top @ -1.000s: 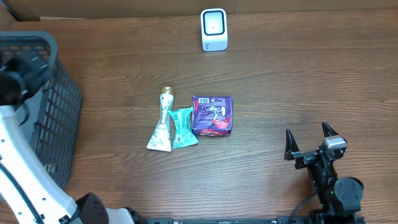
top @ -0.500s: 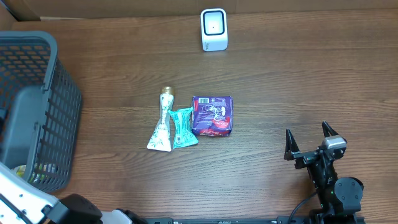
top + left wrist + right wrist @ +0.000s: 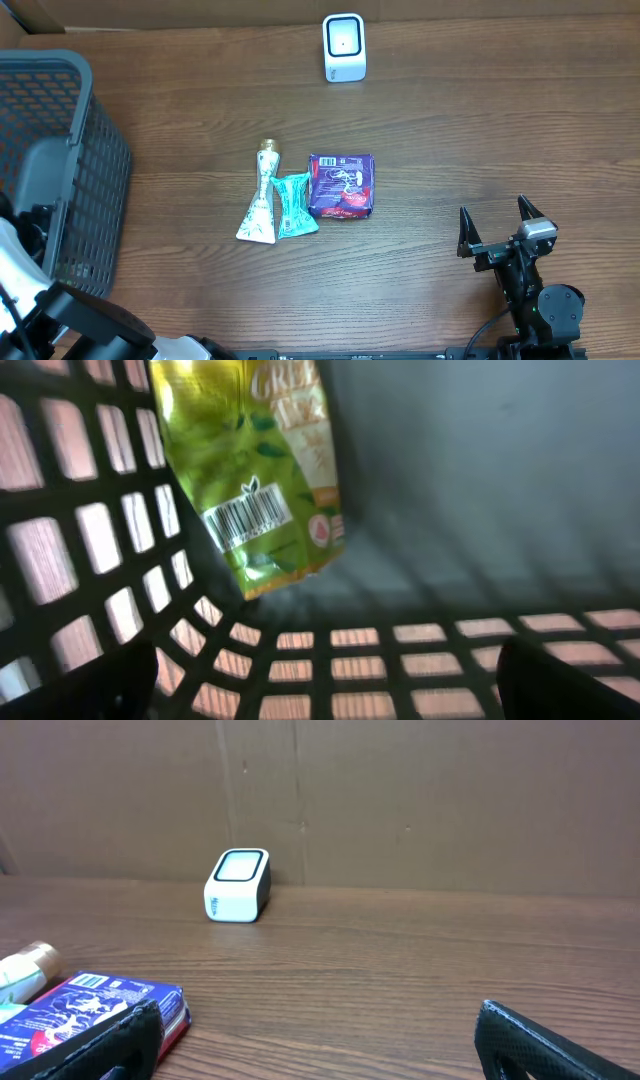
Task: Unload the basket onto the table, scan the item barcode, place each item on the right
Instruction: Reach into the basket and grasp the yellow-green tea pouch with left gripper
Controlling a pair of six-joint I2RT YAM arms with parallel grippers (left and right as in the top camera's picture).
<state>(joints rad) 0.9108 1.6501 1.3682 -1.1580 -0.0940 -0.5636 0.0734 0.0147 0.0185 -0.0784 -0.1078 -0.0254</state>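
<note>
the left gripper (image 3: 325,680) hangs wide open and empty in the basket (image 3: 105,170), facing a green packet (image 3: 255,470) with its barcode (image 3: 247,520) showing, probably lined up to lift it to the scanner (image 3: 344,47) across the table (image 3: 480,120), while the right gripper (image 3: 493,208) sits wide open, holding nothing.

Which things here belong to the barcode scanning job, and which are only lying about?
For the job:
white box-shaped scanner
purple flat packet
small teal sachet
white-and-teal tube with gold cap
green pouch showing its barcode
dark grey plastic mesh basket

Probably just lying about:
brown cardboard wall
</note>
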